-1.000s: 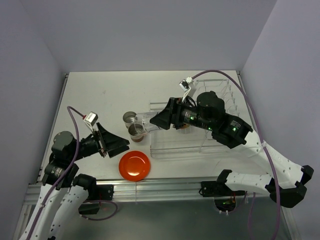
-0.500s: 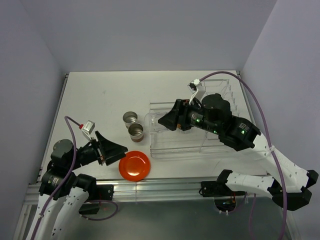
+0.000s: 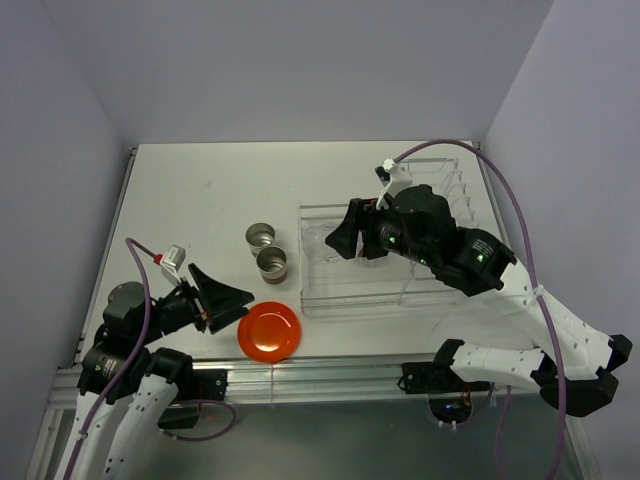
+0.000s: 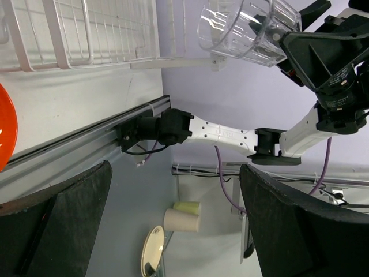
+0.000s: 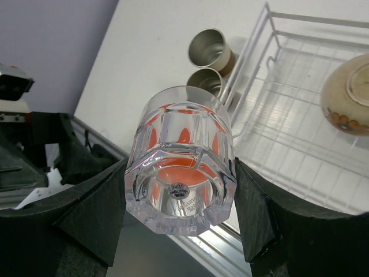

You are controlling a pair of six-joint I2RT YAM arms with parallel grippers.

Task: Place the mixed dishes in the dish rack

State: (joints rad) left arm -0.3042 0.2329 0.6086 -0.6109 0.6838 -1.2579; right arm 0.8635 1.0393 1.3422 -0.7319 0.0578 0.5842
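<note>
My right gripper (image 3: 338, 240) is shut on the small clear glass (image 5: 181, 167) and holds it on its side, in the air above the left part of the white dish rack (image 3: 400, 285). The glass also shows in the left wrist view (image 4: 248, 26). The beige bowl (image 5: 347, 98) sits in the rack basket (image 5: 288, 133). Two metal cups (image 3: 260, 237) (image 3: 271, 263) stand on the table just left of the rack. The orange-red plate (image 3: 270, 330) lies near the front edge. My left gripper (image 3: 232, 298) is open and empty, just left of the plate.
The rack's upright plate slots (image 3: 455, 190) are at the back right. The table's front rail (image 3: 320, 372) runs just below the plate. Grey walls close in the left, back and right sides.
My right gripper has carried the glass to the right, away from the cups and over the rack basket. My left arm has stayed nearly still beside the plate.
</note>
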